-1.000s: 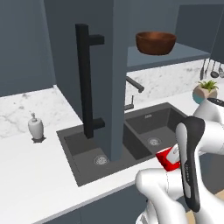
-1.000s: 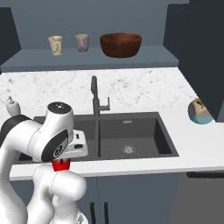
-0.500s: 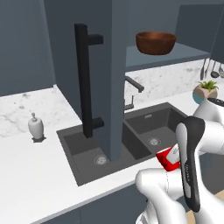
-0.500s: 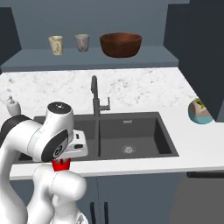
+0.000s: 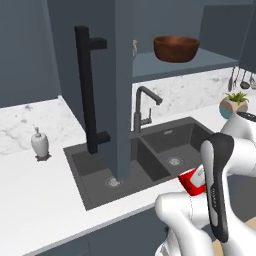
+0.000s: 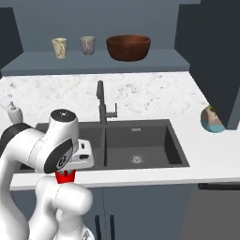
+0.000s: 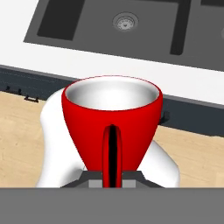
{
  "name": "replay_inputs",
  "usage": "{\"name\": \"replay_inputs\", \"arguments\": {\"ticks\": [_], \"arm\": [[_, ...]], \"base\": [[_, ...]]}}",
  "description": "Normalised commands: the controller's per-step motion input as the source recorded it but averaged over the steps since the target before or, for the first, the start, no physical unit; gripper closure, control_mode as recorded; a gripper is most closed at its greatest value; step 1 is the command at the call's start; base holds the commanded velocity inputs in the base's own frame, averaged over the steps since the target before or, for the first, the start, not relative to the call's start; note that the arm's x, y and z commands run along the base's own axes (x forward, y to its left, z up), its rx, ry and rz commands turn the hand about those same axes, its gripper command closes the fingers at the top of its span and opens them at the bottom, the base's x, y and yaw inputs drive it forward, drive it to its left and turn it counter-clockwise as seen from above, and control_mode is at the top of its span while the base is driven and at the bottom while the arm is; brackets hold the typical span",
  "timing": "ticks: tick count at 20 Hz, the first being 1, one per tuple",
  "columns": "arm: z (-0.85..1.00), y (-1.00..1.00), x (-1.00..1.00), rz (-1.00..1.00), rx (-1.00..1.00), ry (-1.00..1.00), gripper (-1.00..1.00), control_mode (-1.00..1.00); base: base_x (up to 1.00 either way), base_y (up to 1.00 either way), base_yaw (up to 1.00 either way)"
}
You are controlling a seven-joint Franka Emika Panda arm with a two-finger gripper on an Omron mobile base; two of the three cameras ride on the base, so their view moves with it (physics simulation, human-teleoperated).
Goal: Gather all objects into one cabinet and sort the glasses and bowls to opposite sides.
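Observation:
My gripper [image 7: 112, 176] is shut on the glossy red mug [image 7: 111, 118], held low in front of the counter edge, close to my own body. The mug's handle faces the hand camera and its white inside is empty. The same red mug [image 5: 192, 181] peeks out beside my forearm, and its red base [image 6: 65, 176] shows under the hand. In the open blue-grey cabinet, the shelf [image 6: 93, 62] carries a cream mug [image 6: 59, 47], a grey-beige mug [image 6: 87, 45] and the dark brown bowl [image 6: 128, 47], left to right. The bowl [image 5: 176, 48] sits right of the open door [image 5: 112, 90].
A dark double sink [image 6: 136, 140] with a black faucet [image 6: 101, 101] lies between me and the shelf. A white soap bottle [image 5: 40, 142] stands on the counter to the left and a teal plant pot [image 6: 212, 119] to the right. The open door's black handle [image 5: 87, 90] hangs over the sink.

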Motion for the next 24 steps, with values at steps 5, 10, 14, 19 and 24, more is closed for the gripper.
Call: {"name": "replay_inputs", "arguments": {"ticks": [5,10,14,19,24], "arm": [[0.0,0.0,0.0,0.0,0.0,0.0,1.0,1.0],[0.0,0.0,0.0,0.0,0.0,0.0,1.0,1.0],[0.0,0.0,0.0,0.0,0.0,0.0,1.0,1.0],[0.0,0.0,0.0,0.0,0.0,0.0,1.0,1.0],[0.0,0.0,0.0,0.0,0.0,0.0,1.0,1.0]], "base": [[0.6,-1.0,-0.03],[0.66,-0.82,0.0],[0.56,-0.67,0.0],[0.62,-0.19,0.0],[0.58,0.17,0.0]]}}
